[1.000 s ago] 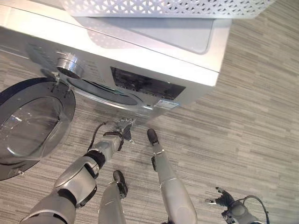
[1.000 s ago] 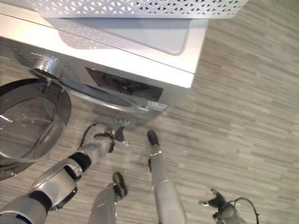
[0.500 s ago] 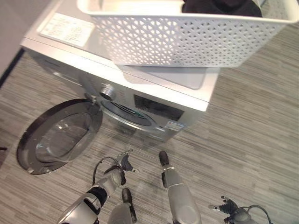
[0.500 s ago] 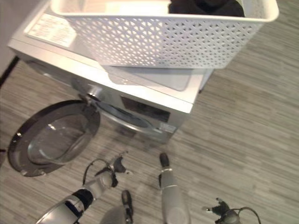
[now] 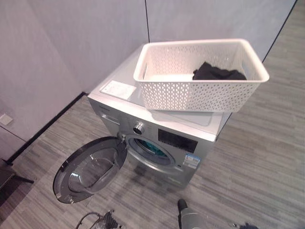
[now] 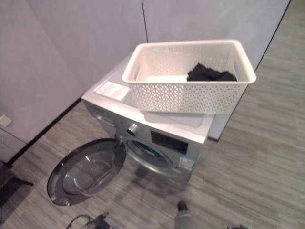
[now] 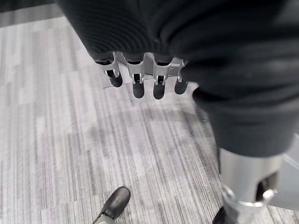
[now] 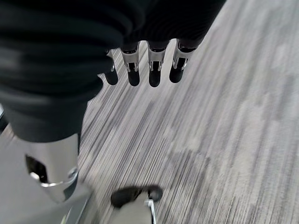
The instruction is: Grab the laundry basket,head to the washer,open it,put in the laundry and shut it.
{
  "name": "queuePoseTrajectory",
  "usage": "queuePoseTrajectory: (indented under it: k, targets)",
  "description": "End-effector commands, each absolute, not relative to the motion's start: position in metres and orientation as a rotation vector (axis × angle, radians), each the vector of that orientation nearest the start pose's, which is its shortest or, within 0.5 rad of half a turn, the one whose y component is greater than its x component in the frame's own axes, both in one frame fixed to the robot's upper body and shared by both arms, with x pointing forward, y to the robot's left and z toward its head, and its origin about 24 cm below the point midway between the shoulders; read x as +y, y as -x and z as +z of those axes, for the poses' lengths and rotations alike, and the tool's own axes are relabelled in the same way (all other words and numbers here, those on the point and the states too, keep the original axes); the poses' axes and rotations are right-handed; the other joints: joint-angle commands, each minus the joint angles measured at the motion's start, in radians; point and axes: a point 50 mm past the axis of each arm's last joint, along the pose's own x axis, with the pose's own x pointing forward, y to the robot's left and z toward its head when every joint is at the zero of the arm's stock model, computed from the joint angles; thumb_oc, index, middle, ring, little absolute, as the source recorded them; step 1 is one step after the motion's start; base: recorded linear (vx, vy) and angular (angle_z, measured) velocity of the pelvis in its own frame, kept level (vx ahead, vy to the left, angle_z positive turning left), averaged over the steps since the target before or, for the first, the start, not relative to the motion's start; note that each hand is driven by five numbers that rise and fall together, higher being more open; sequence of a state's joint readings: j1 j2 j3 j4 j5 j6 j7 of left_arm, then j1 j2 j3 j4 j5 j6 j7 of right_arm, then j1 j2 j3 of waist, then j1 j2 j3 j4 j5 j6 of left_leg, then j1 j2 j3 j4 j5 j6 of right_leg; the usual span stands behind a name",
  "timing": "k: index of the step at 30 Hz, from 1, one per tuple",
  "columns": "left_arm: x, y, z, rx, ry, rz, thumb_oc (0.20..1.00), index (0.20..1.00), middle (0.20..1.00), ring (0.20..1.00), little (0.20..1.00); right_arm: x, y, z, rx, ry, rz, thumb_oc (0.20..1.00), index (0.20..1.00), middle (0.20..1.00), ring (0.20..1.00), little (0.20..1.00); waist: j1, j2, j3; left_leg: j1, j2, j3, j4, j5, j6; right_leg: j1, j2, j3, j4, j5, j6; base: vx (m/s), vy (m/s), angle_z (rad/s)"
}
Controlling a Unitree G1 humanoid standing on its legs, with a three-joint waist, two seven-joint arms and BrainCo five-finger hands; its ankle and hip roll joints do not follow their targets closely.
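Observation:
The white lattice laundry basket (image 5: 200, 90) stands on top of the silver washer (image 5: 157, 129), with a black garment (image 5: 218, 73) lying in its right half. The washer's round door (image 5: 89, 170) hangs wide open to the left, and the drum opening (image 5: 148, 149) is uncovered. My left hand (image 7: 135, 81) hangs over the floor well below the washer, fingers relaxed and holding nothing; its tip peeks in at the eye view's bottom edge (image 5: 108, 222). My right hand (image 8: 154, 70) also hangs open over the floor, empty.
Grey wall panels (image 5: 86, 43) rise behind and left of the washer. A dark stand foot (image 5: 7, 179) sits at the far left on the floor. Striped grey flooring (image 5: 267, 162) stretches to the right of the washer.
The camera has tilted up and back, so the whole washer, open door and basket are now in view. My left hand now shows at the picture's bottom edge.

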State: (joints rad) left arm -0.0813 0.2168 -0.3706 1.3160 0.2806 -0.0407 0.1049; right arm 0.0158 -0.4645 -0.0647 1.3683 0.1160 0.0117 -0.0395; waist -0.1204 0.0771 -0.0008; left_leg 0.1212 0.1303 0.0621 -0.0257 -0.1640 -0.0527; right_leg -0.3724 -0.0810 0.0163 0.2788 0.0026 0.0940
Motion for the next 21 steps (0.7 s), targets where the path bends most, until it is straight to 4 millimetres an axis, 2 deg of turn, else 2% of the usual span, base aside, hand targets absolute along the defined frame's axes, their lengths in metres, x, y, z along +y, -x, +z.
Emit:
queuePoseTrajectory:
  k: [1, 2, 4, 5, 7, 8, 9, 11, 13, 15, 16, 18, 19, 20, 21]
  targets:
    - [0.236, -0.107, -0.159, 1.201, -0.709, -0.204, 1.000, 1.000, 1.000, 1.000, 1.000, -0.373, -0.042, -0.111, 1.295, 0.280, -0.644, 1.000, 1.000, 1.000, 1.000, 1.000, -0.023, -0.066, 0.014, 0.012, -0.025, -0.043, -0.060, 0.056, -0.019, 0.186, -0.118, -0.031, -0.303, 0.140, 0.099, 0.01, -0.009, 0.09]
    - [0.236, -0.107, -0.159, 1.200, -0.709, -0.205, 1.000, 1.000, 1.000, 1.000, 1.000, -0.373, -0.042, -0.111, 1.295, 0.280, -0.644, 1.000, 1.000, 1.000, 1.000, 1.000, -0.023, -0.065, 0.014, 0.012, -0.025, -0.043, -0.060, 0.056, -0.019, 0.186, -0.118, -0.031, -0.304, 0.140, 0.099, 0.02, -0.019, 0.09]
    - [0.244, -0.098, -0.159, 1.239, -0.704, -0.194, 1.000, 1.000, 1.000, 1.000, 1.000, -0.439, -0.071, -0.051, 1.090, 0.379, -0.818, 1.000, 1.000, 1.000, 1.000, 1.000, -0.017, -0.074, -0.004, 0.011, -0.024, -0.053, -0.062, 0.058, -0.022, 0.200, -0.122, -0.037, -0.320, 0.147, 0.104, 0.01, -0.008, 0.02]
    - [0.244, -0.098, -0.159, 1.238, -0.703, -0.195, 1.000, 1.000, 1.000, 1.000, 1.000, -0.439, -0.071, -0.051, 1.090, 0.380, -0.819, 1.000, 1.000, 1.000, 1.000, 1.000, -0.017, -0.073, -0.003, 0.011, -0.024, -0.054, -0.062, 0.057, -0.022, 0.201, -0.122, -0.038, -0.320, 0.147, 0.104, 0.01, -0.011, 0.06]
    - [0.246, -0.090, -0.160, 1.258, -0.698, -0.198, 1.000, 1.000, 1.000, 1.000, 1.000, -0.459, -0.100, -0.019, 0.972, 0.439, -0.845, 1.000, 1.000, 1.000, 1.000, 1.000, -0.006, -0.078, -0.016, 0.013, -0.024, -0.050, -0.062, 0.052, -0.022, 0.206, -0.121, -0.037, -0.334, 0.153, 0.107, 0.04, -0.011, 0.10]
    - [0.246, -0.087, -0.161, 1.265, -0.693, -0.196, 1.000, 1.000, 1.000, 1.000, 1.000, -0.461, -0.109, -0.013, 0.936, 0.446, -0.846, 1.000, 1.000, 1.000, 1.000, 1.000, -0.003, -0.080, -0.018, 0.014, -0.023, -0.049, -0.062, 0.053, -0.023, 0.208, -0.120, -0.035, -0.335, 0.155, 0.107, 0.03, -0.009, -0.02]
    - [0.246, -0.087, -0.161, 1.265, -0.693, -0.195, 1.000, 1.000, 1.000, 1.000, 1.000, -0.461, -0.109, -0.013, 0.936, 0.447, -0.846, 1.000, 1.000, 1.000, 1.000, 1.000, -0.003, -0.080, -0.018, 0.014, -0.023, -0.049, -0.062, 0.053, -0.023, 0.208, -0.120, -0.035, -0.335, 0.155, 0.107, 0.02, -0.013, -0.08]
    - [0.249, -0.083, -0.161, 1.277, -0.690, -0.183, 1.000, 1.000, 1.000, 1.000, 1.000, -0.469, -0.118, 0.003, 0.882, 0.475, -0.856, 1.000, 1.000, 1.000, 1.000, 1.000, 0.002, -0.084, -0.021, 0.018, -0.022, -0.047, -0.062, 0.052, -0.023, 0.210, -0.117, -0.032, -0.339, 0.157, 0.108, 0.03, -0.021, 0.00]
    - [0.245, -0.077, -0.163, 1.290, -0.684, -0.189, 1.000, 1.000, 1.000, 1.000, 1.000, -0.455, -0.136, -0.007, 0.862, 0.482, -0.789, 1.000, 1.000, 1.000, 1.000, 1.000, 0.010, -0.091, -0.020, 0.019, -0.019, -0.042, -0.062, 0.053, -0.023, 0.210, -0.113, -0.031, -0.339, 0.156, 0.107, 0.01, -0.016, 0.02]
    - [0.244, -0.077, -0.163, 1.292, -0.684, -0.189, 1.000, 1.000, 1.000, 1.000, 1.000, -0.449, -0.138, -0.012, 0.866, 0.479, -0.765, 1.000, 1.000, 1.000, 1.000, 1.000, 0.011, -0.093, -0.021, 0.020, -0.018, -0.041, -0.062, 0.053, -0.023, 0.210, -0.112, -0.030, -0.339, 0.155, 0.106, 0.01, -0.016, -0.01]
    - [0.242, -0.078, -0.164, 1.292, -0.681, -0.185, 1.000, 1.000, 1.000, 1.000, 1.000, -0.431, -0.146, -0.028, 0.885, 0.490, -0.683, 1.000, 1.000, 1.000, 1.000, 1.000, 0.012, -0.096, -0.021, 0.022, -0.017, -0.039, -0.062, 0.053, -0.024, 0.211, -0.110, -0.027, -0.339, 0.152, 0.106, 0.02, -0.032, 0.00]
    - [0.243, -0.079, -0.164, 1.290, -0.683, -0.179, 1.000, 1.000, 1.000, 1.000, 1.000, -0.424, -0.149, -0.034, 0.889, 0.497, -0.652, 1.000, 1.000, 1.000, 1.000, 1.000, 0.011, -0.097, -0.019, 0.024, -0.017, -0.038, -0.062, 0.053, -0.025, 0.211, -0.108, -0.025, -0.339, 0.152, 0.105, 0.01, -0.017, -0.04]
    - [0.243, -0.083, -0.163, 1.281, -0.679, -0.167, 1.000, 1.000, 1.000, 1.000, 1.000, -0.398, -0.147, -0.059, 0.939, 0.497, -0.554, 1.000, 1.000, 1.000, 1.000, 1.000, 0.010, -0.098, -0.017, 0.024, -0.016, -0.036, -0.062, 0.054, -0.025, 0.210, -0.107, -0.023, -0.338, 0.149, 0.104, 0.03, -0.046, -0.11]
    - [0.244, -0.086, -0.162, 1.274, -0.683, -0.161, 1.000, 1.000, 1.000, 1.000, 1.000, -0.384, -0.146, -0.071, 0.969, 0.504, -0.496, 1.000, 1.000, 1.000, 1.000, 1.000, 0.010, -0.098, -0.017, 0.024, -0.015, -0.036, -0.062, 0.054, -0.026, 0.210, -0.107, -0.023, -0.337, 0.148, 0.103, 0.02, -0.039, -0.12]
    - [0.244, -0.086, -0.162, 1.274, -0.683, -0.160, 1.000, 1.000, 1.000, 1.000, 1.000, -0.384, -0.146, -0.071, 0.969, 0.504, -0.495, 1.000, 1.000, 1.000, 1.000, 1.000, 0.009, -0.099, -0.018, 0.024, -0.015, -0.036, -0.062, 0.054, -0.026, 0.210, -0.107, -0.023, -0.337, 0.148, 0.103, 0.02, -0.019, -0.06]
